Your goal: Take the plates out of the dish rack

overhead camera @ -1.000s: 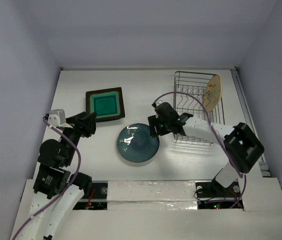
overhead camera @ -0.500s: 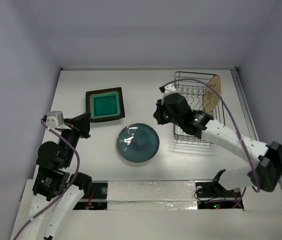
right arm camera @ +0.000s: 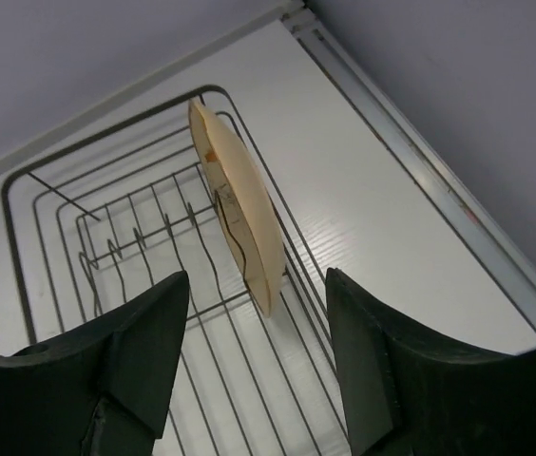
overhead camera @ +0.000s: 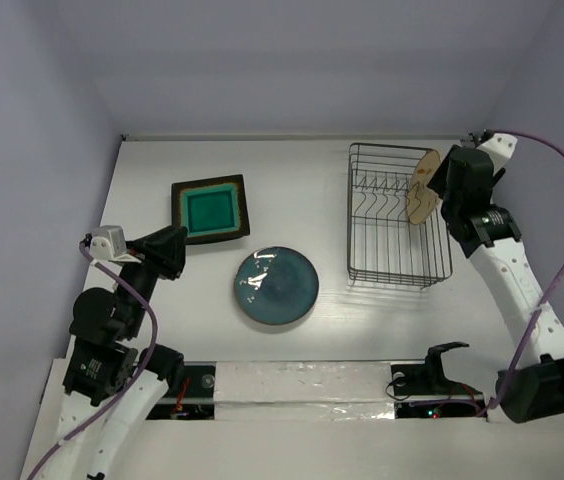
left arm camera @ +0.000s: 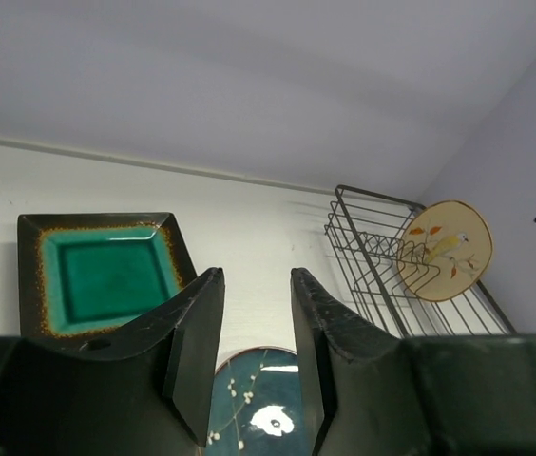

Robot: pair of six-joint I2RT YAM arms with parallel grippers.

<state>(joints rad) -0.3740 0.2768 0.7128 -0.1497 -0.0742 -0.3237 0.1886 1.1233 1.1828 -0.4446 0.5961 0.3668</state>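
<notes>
The dark wire dish rack (overhead camera: 399, 240) stands at the right of the table. A round tan plate (overhead camera: 423, 186) with a leaf pattern stands on edge at its far right. My right gripper (overhead camera: 446, 184) is open and empty, just right of that plate. In the right wrist view the tan plate (right arm camera: 235, 204) lies ahead of my open gripper (right arm camera: 257, 283), in line with the gap. The teal square plate (overhead camera: 210, 208) lies flat on the table. My left gripper (overhead camera: 174, 242) is open and empty near it. No black square plates are in view.
A round dark blue plate (overhead camera: 276, 285) with white blossoms lies flat on the table to the left of the rack; it also shows in the left wrist view (left arm camera: 258, 404). The right wall and a rail (right arm camera: 420, 180) run close beside the rack.
My right arm has swung from beside the round blue plate across the rack to its right side, next to the tan plate. My left gripper has shifted slightly.
</notes>
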